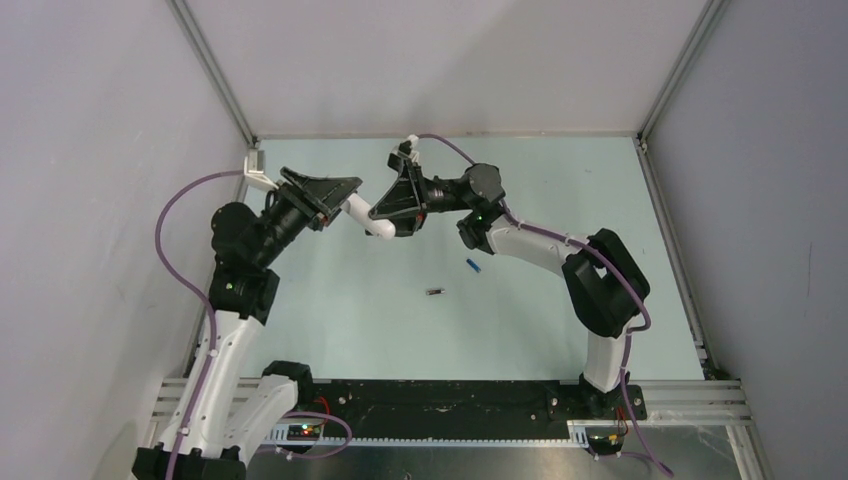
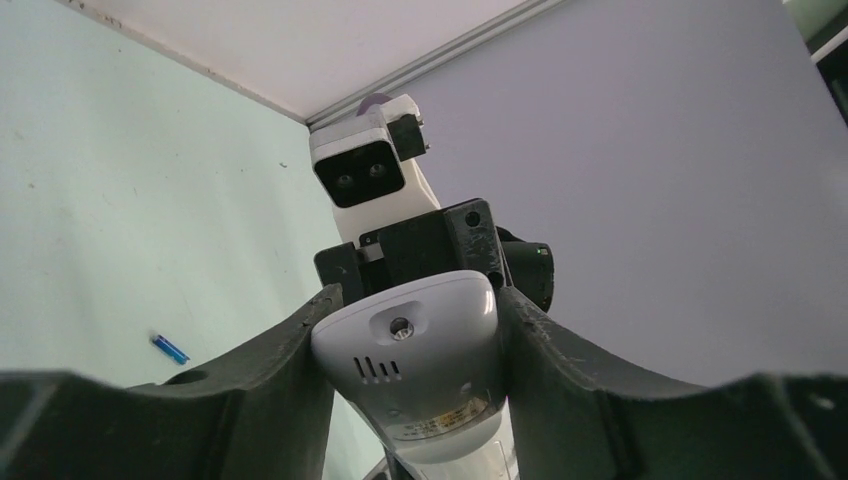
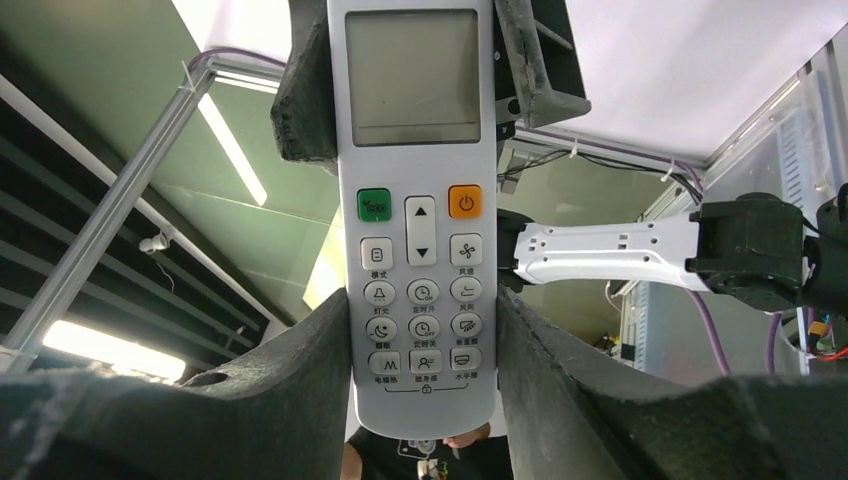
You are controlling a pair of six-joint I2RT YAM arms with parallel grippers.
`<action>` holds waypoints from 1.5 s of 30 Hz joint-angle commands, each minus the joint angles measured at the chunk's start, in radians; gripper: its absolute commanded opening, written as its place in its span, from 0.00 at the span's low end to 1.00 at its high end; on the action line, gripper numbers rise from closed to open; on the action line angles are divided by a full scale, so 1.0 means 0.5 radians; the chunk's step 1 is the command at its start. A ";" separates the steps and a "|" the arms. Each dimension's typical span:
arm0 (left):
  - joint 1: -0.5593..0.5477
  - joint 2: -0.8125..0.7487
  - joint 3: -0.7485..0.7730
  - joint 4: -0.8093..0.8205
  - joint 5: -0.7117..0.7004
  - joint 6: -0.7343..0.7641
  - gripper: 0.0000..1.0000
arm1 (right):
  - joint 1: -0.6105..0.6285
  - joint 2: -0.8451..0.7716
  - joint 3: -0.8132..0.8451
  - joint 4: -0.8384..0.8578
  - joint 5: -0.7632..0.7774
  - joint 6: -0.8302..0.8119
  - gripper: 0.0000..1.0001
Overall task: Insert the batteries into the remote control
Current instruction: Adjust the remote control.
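Observation:
The white remote control is held in the air between both grippers above the back of the table. My left gripper is shut on one end; the left wrist view shows the remote's back clamped between the fingers, with my left gripper around it. My right gripper is shut on the other end; the right wrist view shows the remote's face with display and buttons, with my right gripper around it. The blue battery and the dark battery lie on the table, apart from both grippers. The blue one also shows in the left wrist view.
The pale green table is enclosed by grey walls with aluminium rails at the back corners. The right wrist camera housing faces the left gripper closely. A black rail runs along the near edge.

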 commanded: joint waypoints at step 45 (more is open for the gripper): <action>-0.020 -0.065 -0.122 -0.494 -0.047 -0.114 0.00 | 0.341 -0.570 0.350 -2.828 1.269 -2.947 0.74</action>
